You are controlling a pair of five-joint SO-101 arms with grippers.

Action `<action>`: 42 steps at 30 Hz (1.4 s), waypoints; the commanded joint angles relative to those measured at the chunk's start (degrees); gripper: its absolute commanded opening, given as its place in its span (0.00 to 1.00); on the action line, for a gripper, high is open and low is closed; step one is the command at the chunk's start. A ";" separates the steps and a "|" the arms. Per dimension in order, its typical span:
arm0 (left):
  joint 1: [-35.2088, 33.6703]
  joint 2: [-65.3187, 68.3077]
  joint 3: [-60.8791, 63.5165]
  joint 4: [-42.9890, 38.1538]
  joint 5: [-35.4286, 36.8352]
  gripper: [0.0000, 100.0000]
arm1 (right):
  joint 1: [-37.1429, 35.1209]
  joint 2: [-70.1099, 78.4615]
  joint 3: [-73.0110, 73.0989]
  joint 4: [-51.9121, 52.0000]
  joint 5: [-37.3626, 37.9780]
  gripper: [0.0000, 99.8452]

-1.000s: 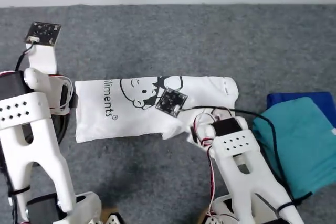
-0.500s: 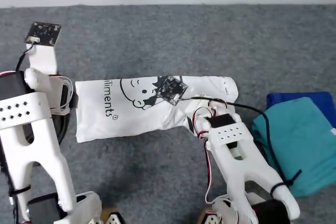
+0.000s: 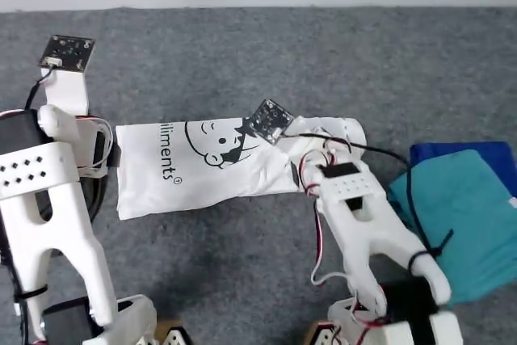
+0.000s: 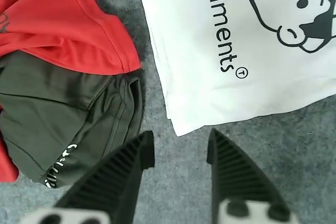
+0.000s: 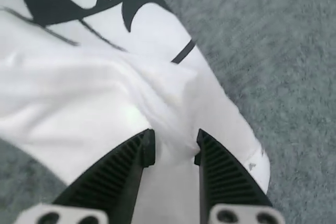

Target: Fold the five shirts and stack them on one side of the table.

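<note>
Lying across the middle of the grey table, the white shirt is folded into a long strip, printed face up, running from the left arm's side toward the right arm's. Right gripper: fingers narrow, opening to let go of a raised fold of the white shirt near the strip's right end; cloth fills the gap between them and creases run toward the fingertips. Left gripper: fingers wide apart, nothing between them, over bare table just beside the shirt's near left corner and not touching it. Red shirt: crumpled, just beside the white shirt's left end with a thin strip of table between, and lying partly over a dark shirt, which is likewise unfolded. Teal shirt: folded, at the table's right side, resting on a blue shirt whose far corner shows beyond it. This pair lies near the white shirt's right end but apart from it. The left gripper's fingertips do not touch the table.
</note>
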 commanded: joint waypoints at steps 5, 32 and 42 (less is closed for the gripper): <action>0.18 -1.49 -0.13 0.53 -0.53 0.17 | 0.22 10.24 -13.98 -0.66 -0.62 0.14; -0.26 9.14 -0.48 -6.68 18.90 0.25 | 0.40 -5.14 -39.74 53.93 -11.96 0.13; -0.26 36.66 -6.55 -8.35 24.00 0.24 | 0.66 -5.93 -39.65 59.38 -16.44 0.13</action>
